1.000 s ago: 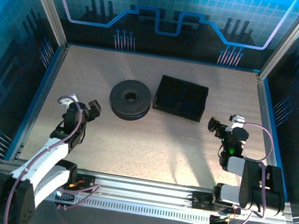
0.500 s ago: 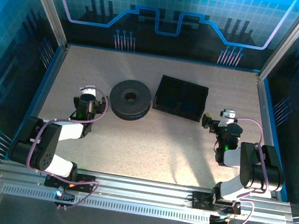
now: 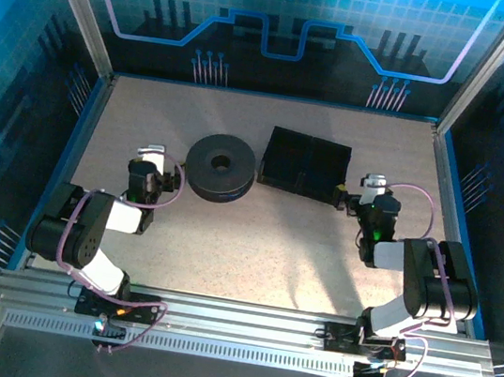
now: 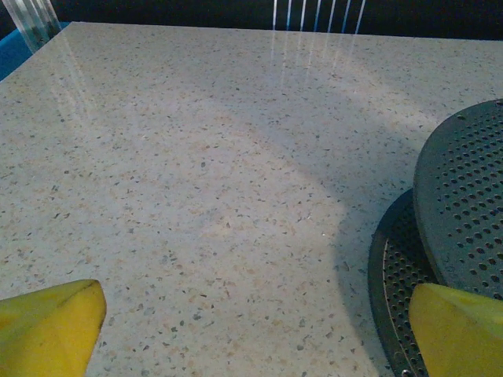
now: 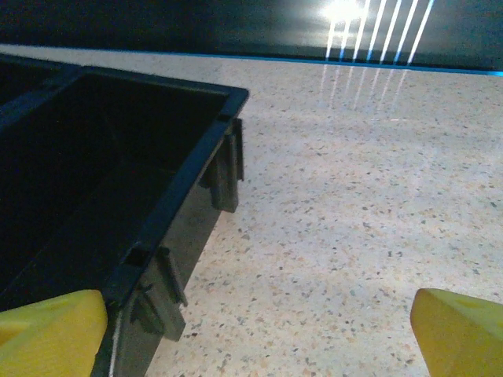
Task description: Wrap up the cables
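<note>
The cables are in view. My left gripper stands open low over the table just left of a round black perforated spool. In the left wrist view its yellow fingertips frame bare tabletop, and the spool sits at the right beside the right finger. My right gripper stands open at the right end of a black open box. In the right wrist view the box's corner wall lies by the left fingertip, with nothing between the fingers.
The speckled table is ringed by a blue rim and metal frame posts. Lilac cables run along both arms. The spool and the box stand side by side at mid-table, with free tabletop in front of them.
Both arms have folded and swung their grippers farther from the bases: the left one up beside the spool, the right one up and left to the box's end. Both jaws stayed open.
</note>
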`<state>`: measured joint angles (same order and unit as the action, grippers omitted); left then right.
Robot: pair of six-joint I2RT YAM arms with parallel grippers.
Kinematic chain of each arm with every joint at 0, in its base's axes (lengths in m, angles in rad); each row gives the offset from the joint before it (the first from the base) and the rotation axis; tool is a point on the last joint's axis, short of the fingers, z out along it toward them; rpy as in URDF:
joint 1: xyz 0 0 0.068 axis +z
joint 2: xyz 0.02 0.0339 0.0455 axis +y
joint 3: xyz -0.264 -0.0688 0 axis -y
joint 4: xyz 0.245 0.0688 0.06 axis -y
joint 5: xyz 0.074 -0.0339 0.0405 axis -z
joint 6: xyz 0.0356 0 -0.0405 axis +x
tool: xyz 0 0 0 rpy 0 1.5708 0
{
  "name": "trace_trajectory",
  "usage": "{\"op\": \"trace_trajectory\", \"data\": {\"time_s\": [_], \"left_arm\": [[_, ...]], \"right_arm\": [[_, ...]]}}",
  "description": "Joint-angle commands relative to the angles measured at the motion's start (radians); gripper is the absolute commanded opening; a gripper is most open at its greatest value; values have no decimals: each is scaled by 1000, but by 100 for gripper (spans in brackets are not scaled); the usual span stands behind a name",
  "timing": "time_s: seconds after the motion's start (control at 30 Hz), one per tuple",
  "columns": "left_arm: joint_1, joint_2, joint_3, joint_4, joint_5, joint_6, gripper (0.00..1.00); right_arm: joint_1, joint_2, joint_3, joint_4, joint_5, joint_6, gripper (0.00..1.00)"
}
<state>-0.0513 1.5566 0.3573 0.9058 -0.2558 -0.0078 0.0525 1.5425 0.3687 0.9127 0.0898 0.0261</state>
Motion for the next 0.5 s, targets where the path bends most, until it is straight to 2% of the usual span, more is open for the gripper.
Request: {"op": "trace_trajectory", "data": {"time_s": [0.0, 0.13, 0.33, 0.47], "left_arm": [[8, -6, 16, 33, 27, 2, 99], [8, -6, 16, 34, 28, 2, 99], [8, -6, 16, 34, 29, 2, 99], [8, -6, 16, 34, 29, 2, 99]], "right_arm": [[15, -6, 30, -29, -21, -41, 100], [43, -6, 8, 13, 25, -62, 100], [25, -6, 28, -26, -21, -56, 100], [32, -7, 19, -8, -6, -59, 100]]}}
